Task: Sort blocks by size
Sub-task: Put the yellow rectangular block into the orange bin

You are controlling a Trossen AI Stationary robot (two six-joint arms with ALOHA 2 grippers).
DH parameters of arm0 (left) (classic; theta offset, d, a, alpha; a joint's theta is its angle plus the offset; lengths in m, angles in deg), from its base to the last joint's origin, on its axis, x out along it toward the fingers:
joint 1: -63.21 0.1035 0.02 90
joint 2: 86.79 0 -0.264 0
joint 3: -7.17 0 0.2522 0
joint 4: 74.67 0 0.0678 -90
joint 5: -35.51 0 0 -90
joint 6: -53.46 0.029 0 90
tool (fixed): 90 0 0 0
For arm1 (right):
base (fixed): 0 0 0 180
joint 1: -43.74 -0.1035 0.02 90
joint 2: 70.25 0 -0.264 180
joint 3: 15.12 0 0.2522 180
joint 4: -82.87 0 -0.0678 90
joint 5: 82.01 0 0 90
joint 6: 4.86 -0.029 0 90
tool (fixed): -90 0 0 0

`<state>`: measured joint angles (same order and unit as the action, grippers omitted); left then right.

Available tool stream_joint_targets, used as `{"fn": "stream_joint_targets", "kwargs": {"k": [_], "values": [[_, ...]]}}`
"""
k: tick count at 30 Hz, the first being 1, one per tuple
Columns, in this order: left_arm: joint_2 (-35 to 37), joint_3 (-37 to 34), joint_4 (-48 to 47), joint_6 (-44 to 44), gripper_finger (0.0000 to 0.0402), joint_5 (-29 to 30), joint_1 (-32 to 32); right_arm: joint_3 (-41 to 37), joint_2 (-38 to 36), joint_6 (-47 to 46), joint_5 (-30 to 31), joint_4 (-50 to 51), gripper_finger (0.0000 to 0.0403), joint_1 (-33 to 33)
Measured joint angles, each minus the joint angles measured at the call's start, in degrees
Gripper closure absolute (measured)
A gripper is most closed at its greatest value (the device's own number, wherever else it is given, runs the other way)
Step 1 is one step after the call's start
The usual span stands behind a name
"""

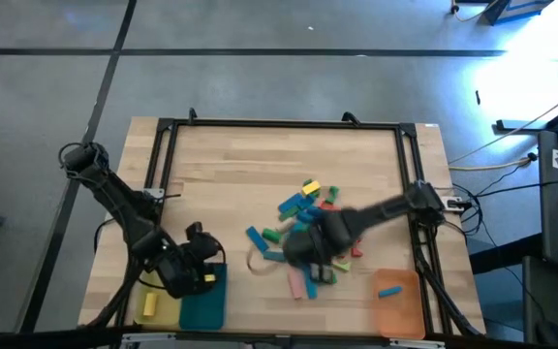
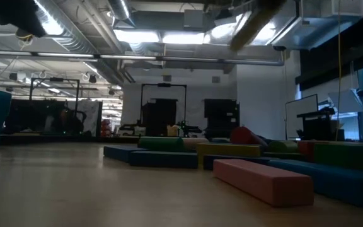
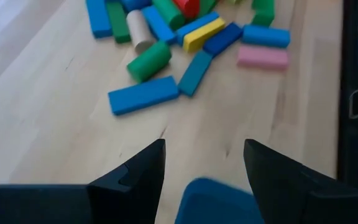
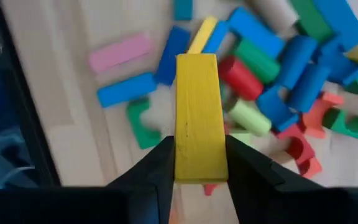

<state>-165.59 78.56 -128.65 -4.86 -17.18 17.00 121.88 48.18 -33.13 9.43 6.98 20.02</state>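
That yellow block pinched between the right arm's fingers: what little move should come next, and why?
Probably carry it left, toward the yellow tray. The right gripper is shut on the long yellow block, directly above the crowded blocks, and the yellow tray, already holding a yellow piece, lies across the table by the waiting open left gripper.

I see a pale, light-brown wooden table point(image 1: 260, 174) with a black metal frame round its edge. Near its front edge lie three flat rectangular trays: a yellow tray point(image 1: 160, 308), a teal tray point(image 1: 204, 301) and an orange tray point(image 1: 400, 302), the orange one carrying a short blue bar point(image 1: 388, 290). My right wrist view shows a long yellow rectangular block point(image 4: 197, 121) between the dark fingers point(image 4: 151, 168), above a heap of small toy blocks point(image 4: 272, 81) in blue, green, red, pink, yellow and pale lime. In the left wrist view, a flat blue bar point(image 3: 143, 95) and a pink bar point(image 3: 263, 57) lie at the heap's edge.
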Motion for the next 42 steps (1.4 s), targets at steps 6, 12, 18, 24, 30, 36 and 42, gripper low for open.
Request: {"fn": "stream_joint_targets", "kwargs": {"k": [6,12,18,24,30,36,42], "values": [[-0.52,0.00,5.93,2.70,0.0203,0.40,2.66,-0.55,-0.26,-2.02,3.00,-0.28,0.0281,-9.55],[-3.40,0.00,13.45,6.87,0.0203,0.49,6.09,-6.21,-2.13,-3.34,6.92,-0.47,0.0281,-15.95],[-7.97,0.00,21.96,10.61,0.0203,0.60,9.80,-21.06,-9.37,-14.83,4.28,-0.26,0.0281,-21.02],[-11.84,-0.02,24.86,12.01,0.0203,0.55,12.31,-31.37,-15.41,-26.52,-1.70,-0.98,0.0281,-28.12],[-13.60,-0.02,26.01,12.00,0.0203,0.57,14.56,-38.26,-17.44,-32.07,-4.60,-3.11,0.0281,-34.85],[-13.62,-0.02,26.42,12.29,0.0203,0.53,16.98,-43.48,-17.35,-31.95,-6.39,-9.58,0.0281,-37.18],[-13.62,-0.02,26.38,13.40,0.0203,0.55,19.77,-45.75,-17.35,-31.96,-6.49,-12.53,0.0280,-37.02]]}}
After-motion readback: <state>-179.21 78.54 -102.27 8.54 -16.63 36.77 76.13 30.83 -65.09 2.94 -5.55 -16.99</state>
